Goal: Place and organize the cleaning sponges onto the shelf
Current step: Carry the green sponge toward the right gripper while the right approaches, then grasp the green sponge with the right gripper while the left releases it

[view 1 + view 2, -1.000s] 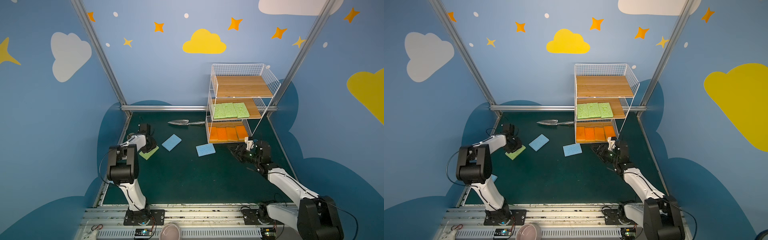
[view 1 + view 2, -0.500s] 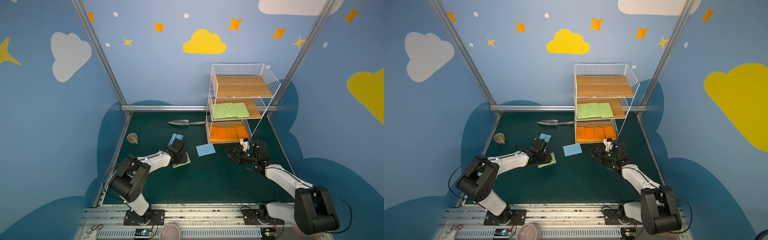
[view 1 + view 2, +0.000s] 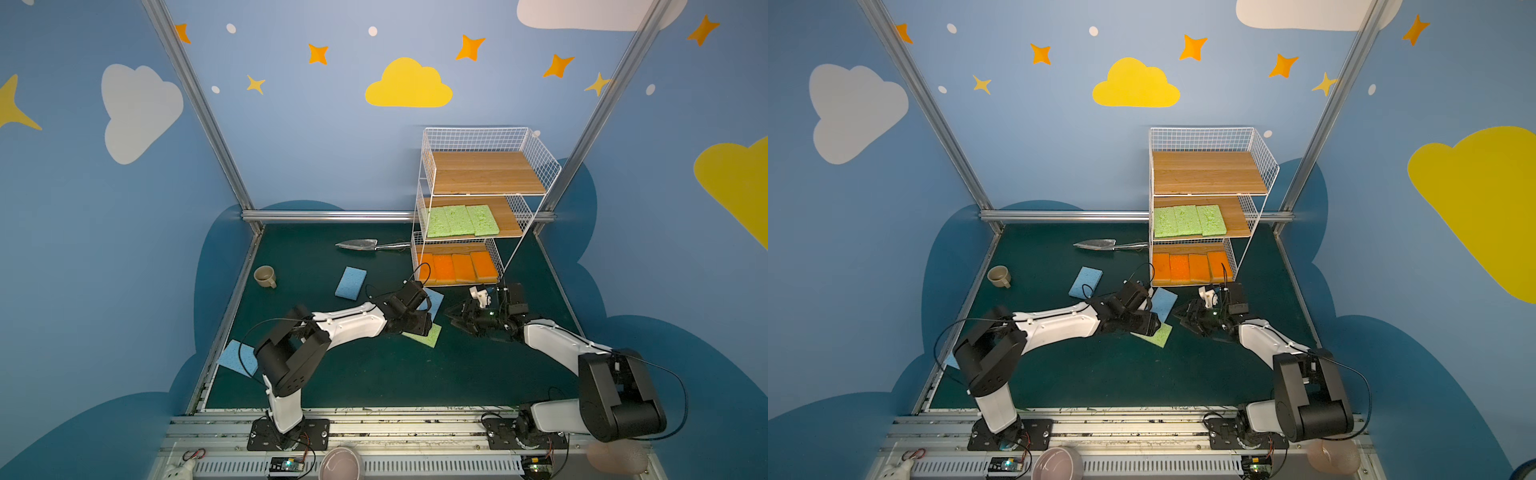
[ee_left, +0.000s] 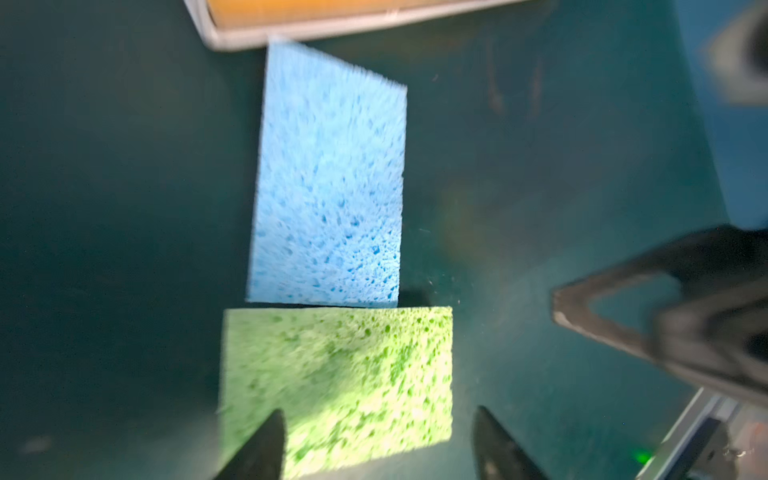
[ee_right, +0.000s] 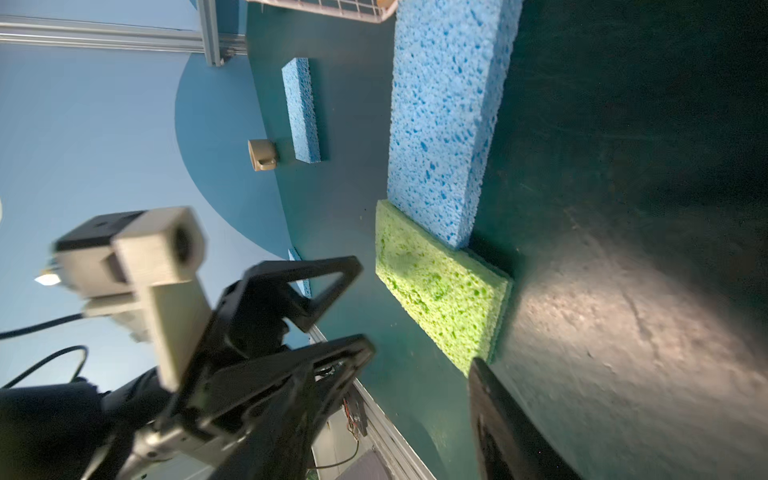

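A light green sponge (image 3: 428, 336) (image 4: 336, 374) lies flat on the mat, one edge against a light blue sponge (image 3: 434, 299) (image 4: 328, 187). My left gripper (image 3: 417, 324) (image 4: 380, 436) hovers open over the green one, its fingers apart and gripping nothing. My right gripper (image 3: 457, 322) (image 5: 419, 365) stands open just right of both sponges, empty. A second blue sponge (image 3: 351, 282) lies farther left. The shelf (image 3: 478, 133) carries three green sponges (image 3: 461, 220) on its middle tier and several orange ones (image 3: 457, 266) on the bottom. Its top board is bare.
A metal trowel (image 3: 357, 245) lies left of the shelf's foot. A tan cup (image 3: 264, 276) stands near the mat's left edge. Another blue sponge (image 3: 237, 357) rests on the mat by the left rail. A pink bowl (image 3: 340, 463) sits at the front.
My left arm swung from the far left to the middle with the green sponge, set it down beside the blue sponge and opened. The right gripper barely moved.
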Available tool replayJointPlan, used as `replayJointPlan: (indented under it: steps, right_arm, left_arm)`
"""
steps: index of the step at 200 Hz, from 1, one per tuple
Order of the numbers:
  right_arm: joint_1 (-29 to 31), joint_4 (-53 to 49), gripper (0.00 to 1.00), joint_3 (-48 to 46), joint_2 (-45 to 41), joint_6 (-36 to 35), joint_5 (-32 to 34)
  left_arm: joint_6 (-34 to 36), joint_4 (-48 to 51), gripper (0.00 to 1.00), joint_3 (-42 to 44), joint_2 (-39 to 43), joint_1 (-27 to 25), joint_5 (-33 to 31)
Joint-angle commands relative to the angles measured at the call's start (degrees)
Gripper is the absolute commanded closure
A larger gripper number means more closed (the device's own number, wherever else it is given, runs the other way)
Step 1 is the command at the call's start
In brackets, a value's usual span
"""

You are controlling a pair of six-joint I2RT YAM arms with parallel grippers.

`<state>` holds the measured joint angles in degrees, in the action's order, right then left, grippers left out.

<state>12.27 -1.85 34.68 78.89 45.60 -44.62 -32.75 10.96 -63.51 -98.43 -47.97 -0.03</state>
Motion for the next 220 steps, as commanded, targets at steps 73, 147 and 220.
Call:
replayJointPlan:
  steps: [73, 147, 220]
  right_arm:
    - [6.1, 5.0, 0.40, -4.4, 3.1, 2.9, 7.9]
    - [8.8, 7.0, 0.47, -3.8, 7.9, 5.8, 10.9]
    - [11.0, 9.3, 0.63, -1.5, 13.3, 7.4, 11.4]
  left_arm:
    - [-3.1, -2.3, 0.06, 20.4, 22.4, 3.8, -4.5]
    - [-6.3, -2.0, 0.02, 28.4, 28.9, 7.6, -5.8]
    - [-7.7, -0.6, 0.00, 32.3, 33.3, 9.9, -6.4]
